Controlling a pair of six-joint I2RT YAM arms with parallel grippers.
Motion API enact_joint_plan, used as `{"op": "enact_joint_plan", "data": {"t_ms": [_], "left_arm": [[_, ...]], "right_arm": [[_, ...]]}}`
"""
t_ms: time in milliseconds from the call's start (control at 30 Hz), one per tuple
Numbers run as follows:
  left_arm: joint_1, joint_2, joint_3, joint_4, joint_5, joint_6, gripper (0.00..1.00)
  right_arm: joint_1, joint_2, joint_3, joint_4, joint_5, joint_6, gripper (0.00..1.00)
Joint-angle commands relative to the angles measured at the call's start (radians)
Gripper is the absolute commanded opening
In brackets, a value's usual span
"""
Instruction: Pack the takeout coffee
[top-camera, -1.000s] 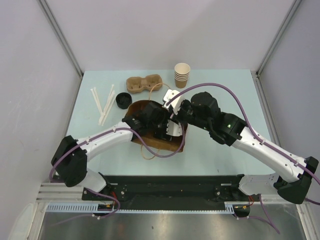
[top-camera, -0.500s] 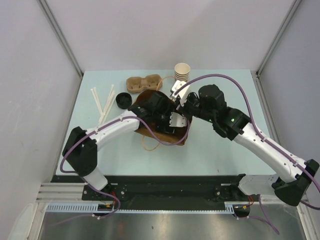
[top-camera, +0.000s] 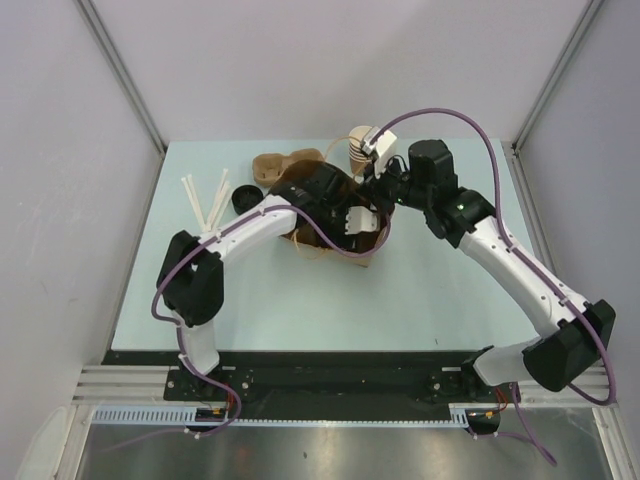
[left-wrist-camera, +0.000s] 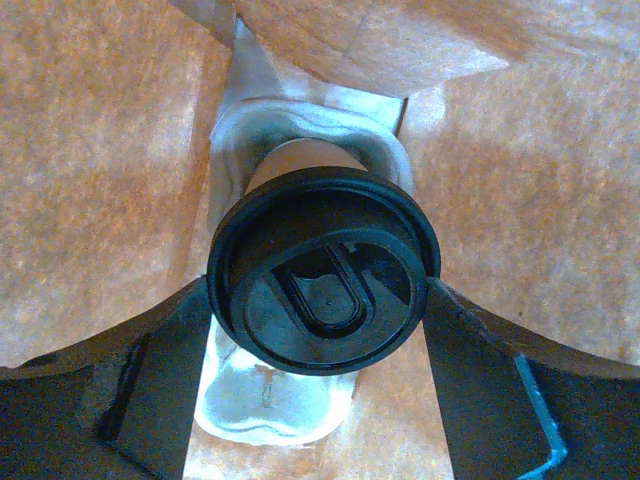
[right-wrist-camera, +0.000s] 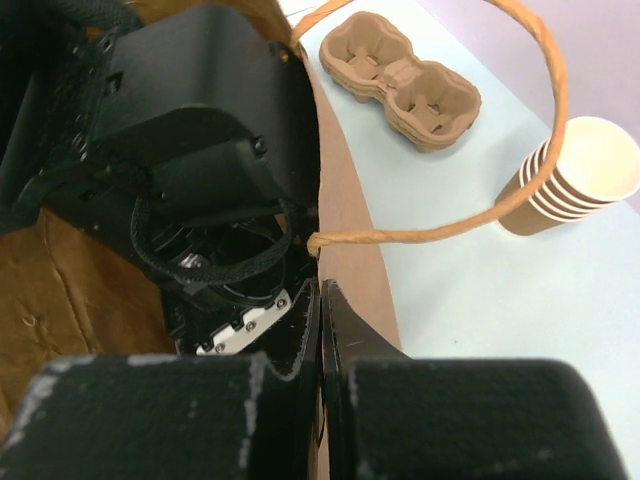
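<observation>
The takeout coffee, a tan cup with a black lid, hangs inside the brown paper bag. My left gripper is shut on it, one finger pressed against each side of the lid. Seen from above, the left gripper reaches down into the bag and the cup is hidden. My right gripper is shut on the bag's rim, just below its twine handle. From above, that right gripper sits at the bag's far edge.
A stack of lidless paper cups stands at the back, partly hidden from above. A moulded cup carrier lies to its left. A loose black lid and white stirrers lie further left.
Both arms have moved toward the far side of the table, carrying the bag with them. The grips have not changed.
</observation>
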Motion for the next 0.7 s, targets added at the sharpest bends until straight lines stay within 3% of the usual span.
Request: {"op": "enact_joint_plan", "data": {"t_ms": [0, 367, 667], "left_arm": [[0.026, 0.07, 0.063, -0.065, 0.03, -0.053, 0.29], [0.085, 0.233, 0.257, -0.175, 0.089, -0.027, 0.32], [0.085, 0.326, 0.33, -0.204, 0.06, 0.001, 0.32]], "right_arm": [[-0.036, 0.059, 0.079, -0.004, -0.128, 0.102, 0.0], [-0.099, 0.184, 0.202, -0.027, -0.142, 0.11, 0.0], [-0.173, 0.279, 0.3, -0.067, -0.183, 0.133, 0.0]]}}
